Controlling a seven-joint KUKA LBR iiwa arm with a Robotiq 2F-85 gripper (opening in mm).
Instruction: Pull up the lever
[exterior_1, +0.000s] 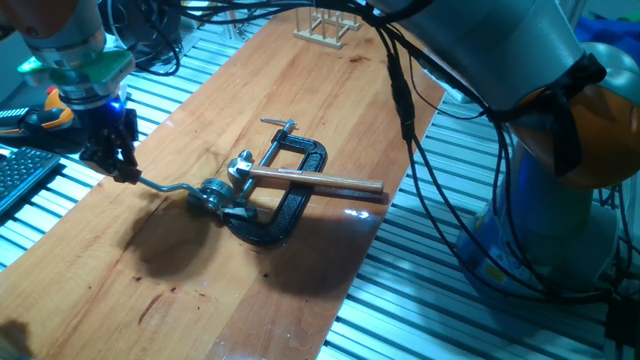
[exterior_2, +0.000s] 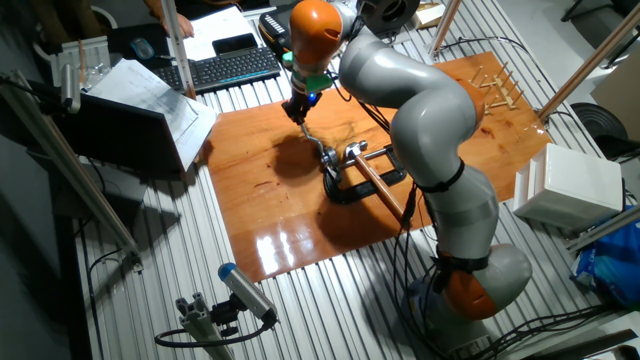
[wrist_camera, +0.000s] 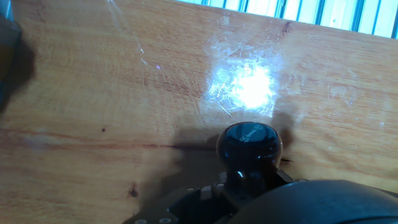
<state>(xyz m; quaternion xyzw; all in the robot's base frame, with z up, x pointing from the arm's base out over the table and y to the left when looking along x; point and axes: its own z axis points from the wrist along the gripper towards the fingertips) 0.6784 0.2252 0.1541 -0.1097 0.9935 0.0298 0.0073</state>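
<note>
Mostly hidden: the hand (exterior_1: 122, 168) covers the lever's (exterior_1: 175, 187) knob near the counter's (exterior_1: 200, 290) left edge; fingers partly open, grip uncertain. Hand view shows a dark round knob (wrist_camera: 249, 144), blurred. Black C-clamp (exterior_1: 290, 200) and mechanism mid-counter; bare wood all around.

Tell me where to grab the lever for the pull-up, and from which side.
Grip the lever at its free end, on the knob, coming from above. The thin bent arm runs out low over the board from the pivot, so the far end likely gives the most leverage, and the round knob suits two fingers better than bare rod. The gripper is already there; its grip isn't clear.
</note>
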